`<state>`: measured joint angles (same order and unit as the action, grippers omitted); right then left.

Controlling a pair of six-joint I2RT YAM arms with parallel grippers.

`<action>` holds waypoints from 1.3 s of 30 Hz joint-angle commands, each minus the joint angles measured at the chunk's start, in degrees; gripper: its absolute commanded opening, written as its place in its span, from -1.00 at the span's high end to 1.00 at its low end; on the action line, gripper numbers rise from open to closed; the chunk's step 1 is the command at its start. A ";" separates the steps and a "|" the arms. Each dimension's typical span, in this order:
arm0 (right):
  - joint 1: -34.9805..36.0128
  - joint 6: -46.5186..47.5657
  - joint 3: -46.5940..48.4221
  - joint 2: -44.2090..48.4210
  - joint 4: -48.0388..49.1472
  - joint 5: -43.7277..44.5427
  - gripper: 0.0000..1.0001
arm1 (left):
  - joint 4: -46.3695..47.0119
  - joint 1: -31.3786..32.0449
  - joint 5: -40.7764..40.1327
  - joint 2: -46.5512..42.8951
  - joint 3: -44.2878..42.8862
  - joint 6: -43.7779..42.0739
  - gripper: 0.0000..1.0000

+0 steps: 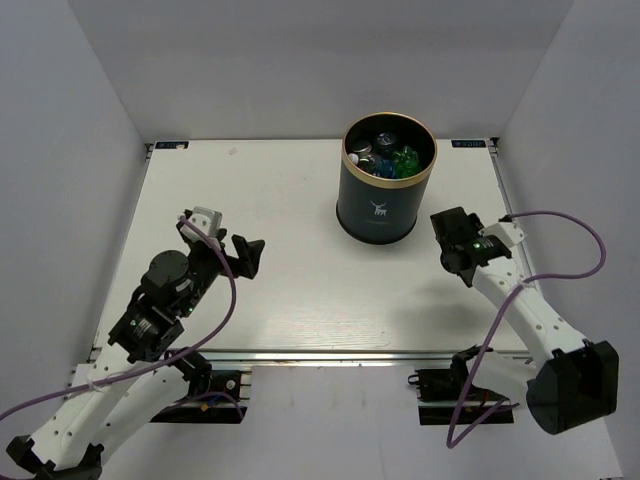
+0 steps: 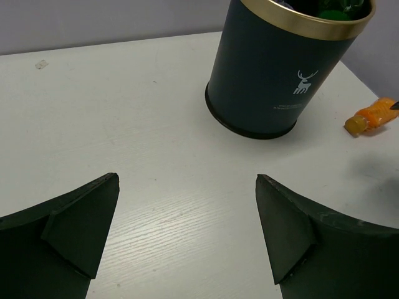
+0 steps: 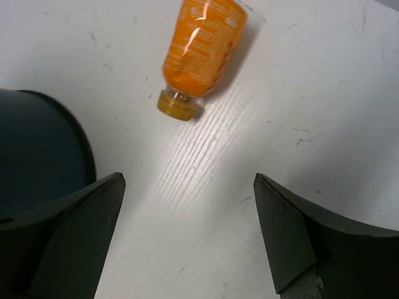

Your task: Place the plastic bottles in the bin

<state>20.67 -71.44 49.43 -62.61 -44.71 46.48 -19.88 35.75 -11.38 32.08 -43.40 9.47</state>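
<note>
Outside, orange bottle [image 3: 202, 47] (lying flat) near bin [image 3: 37, 149]

The left gripper [image 2: 187, 237] hangs over the white table [image 2: 124, 112] with its jaws spread wide and nothing between them, one dark finger [image 2: 75, 230] low on the left and the other low on the right. Beyond them stands the bin [image 2: 274, 75] - upright, dark, with a gold rim [image 2: 299, 18] and a white deer logo [image 2: 304, 81] - and a bit of a green bottle [image 2: 330, 10] shows over the rim. To the bin's right, apart from it, an orange bottle [image 2: 372, 116] lies on its side at the frame edge, cap toward the bin.
</note>
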 commanded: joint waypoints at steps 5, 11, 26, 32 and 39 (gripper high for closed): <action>-3.44 -4.07 3.65 -8.57 -1.97 5.11 -0.79 | -2.09 -0.24 0.30 -6.85 2.52 0.46 -1.00; -7.30 1.92 6.64 -16.75 3.22 5.20 -0.79 | -2.71 -0.24 0.92 -7.37 2.53 0.46 -1.00; -16.80 15.27 8.93 -27.03 16.67 0.72 -0.79 | -2.19 -0.24 2.50 -7.38 2.53 -0.60 -1.00; -19.08 17.56 11.48 -32.13 18.60 -0.69 -0.79 | -2.18 -0.24 2.50 -6.86 2.53 -0.60 -1.00; -22.24 18.62 12.10 -38.28 20.01 -4.11 -0.79 | -2.18 -0.24 2.50 -5.71 2.53 -0.60 -1.00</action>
<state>0.36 -53.43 60.14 -99.57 -26.41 42.96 -22.26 35.75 -9.63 25.39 -40.97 9.39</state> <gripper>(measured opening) 0.896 0.997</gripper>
